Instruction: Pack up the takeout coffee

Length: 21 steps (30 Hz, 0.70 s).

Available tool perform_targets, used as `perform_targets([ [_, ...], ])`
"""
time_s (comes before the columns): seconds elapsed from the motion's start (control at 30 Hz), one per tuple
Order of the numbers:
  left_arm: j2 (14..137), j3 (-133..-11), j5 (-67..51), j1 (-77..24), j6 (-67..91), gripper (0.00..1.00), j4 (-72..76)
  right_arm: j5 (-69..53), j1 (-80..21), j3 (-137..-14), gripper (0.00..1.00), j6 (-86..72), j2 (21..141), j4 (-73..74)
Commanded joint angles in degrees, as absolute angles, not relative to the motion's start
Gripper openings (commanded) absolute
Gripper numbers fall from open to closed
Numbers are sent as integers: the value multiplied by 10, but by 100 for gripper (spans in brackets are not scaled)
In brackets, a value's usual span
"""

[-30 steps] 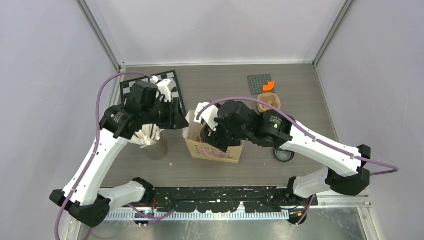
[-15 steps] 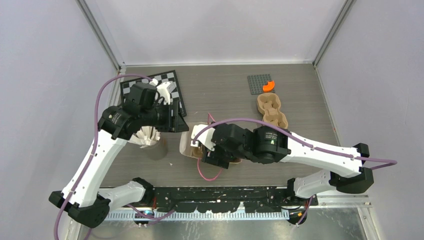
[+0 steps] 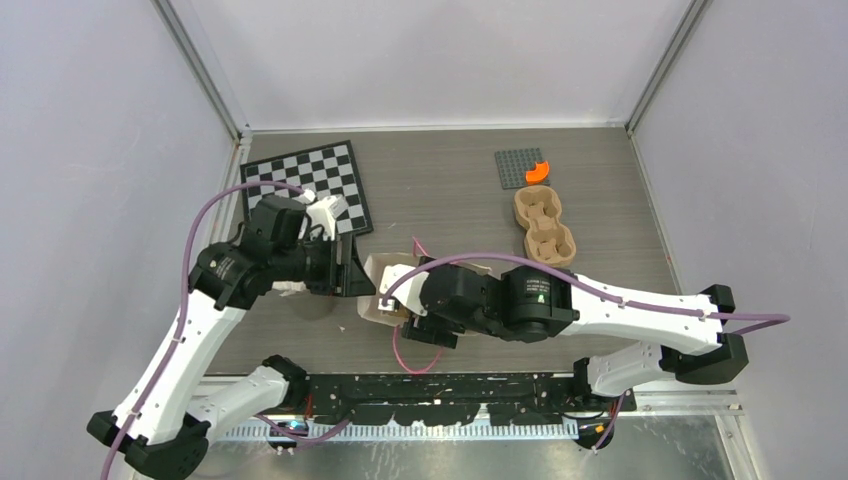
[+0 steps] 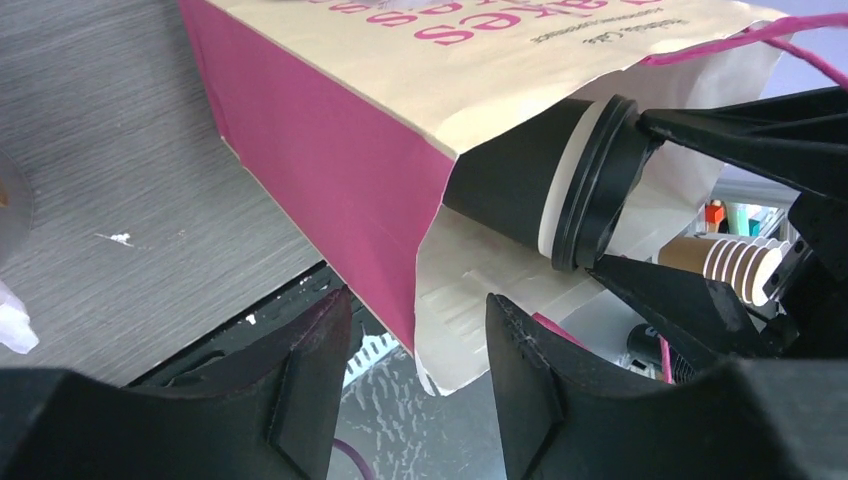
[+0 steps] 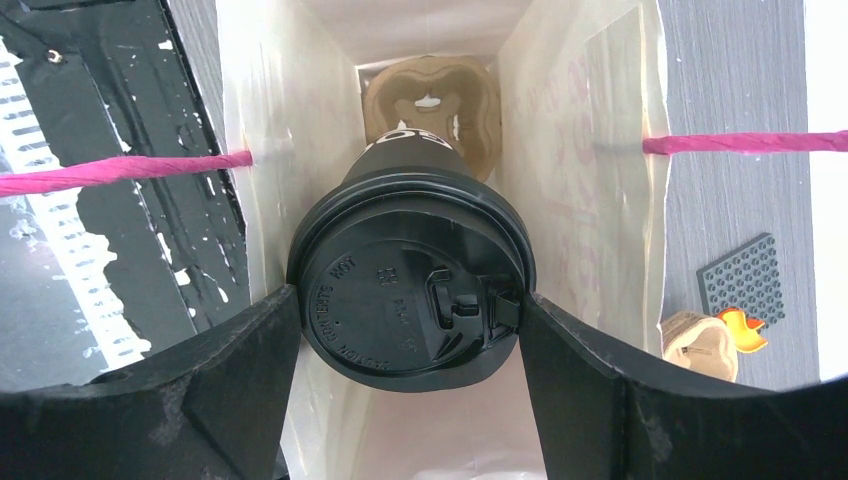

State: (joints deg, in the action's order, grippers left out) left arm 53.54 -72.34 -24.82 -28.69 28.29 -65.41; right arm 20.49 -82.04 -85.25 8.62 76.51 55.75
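Scene: A paper bag point(image 3: 378, 290) is pictured standing upright near the front of the grey worktop point(image 3: 450, 190), its mouth turned up toward the right gripper point(image 5: 408, 310).
Coffee cup: A black-sleeved coffee cup point(image 5: 410, 270) with a white band and a round black lid is seen held in the bag's mouth, base pointed inward and lid at the opening.
Right jaws: They are closed wide on the rim of the lid, one finger pressed to either side.
Left jaws: The left gripper point(image 4: 415, 310) is held just beside the bag's pink side panel. Its jaws are spread apart and nothing is clamped; only the bag's upper edge is seen beyond the gap.
Bag interior: A brown moulded-cardboard piece point(image 5: 432, 95) is visible at the far end, past the cup's base.
Handles: Pink cord handles point(image 5: 120, 172) are stretched out to both sides.
Background: A brown cup carrier point(image 3: 545, 225), a grey studded plate point(image 3: 515, 168), an orange piece point(image 3: 538, 171) and a chequered mat point(image 3: 310, 180) are laid on the worktop, well apart from the bag.
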Motion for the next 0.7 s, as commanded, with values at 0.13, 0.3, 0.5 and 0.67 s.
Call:
perform_targets([
  [0.13, 541, -710, -259, -284, 268, 44, -611, 223, -828, -835, 77, 73, 749, 551],
  [0.3, 543, -704, -268, -284, 264, 32, -590, 227, -830, -826, 77, 72, 739, 555],
  [0.5, 524, -667, -296, -284, 267, 3, -500, 277, -831, -815, 78, 86, 720, 541],
  [0.67, 514, -647, -304, -284, 264, 0, -432, 317, -828, -820, 80, 121, 713, 538],
])
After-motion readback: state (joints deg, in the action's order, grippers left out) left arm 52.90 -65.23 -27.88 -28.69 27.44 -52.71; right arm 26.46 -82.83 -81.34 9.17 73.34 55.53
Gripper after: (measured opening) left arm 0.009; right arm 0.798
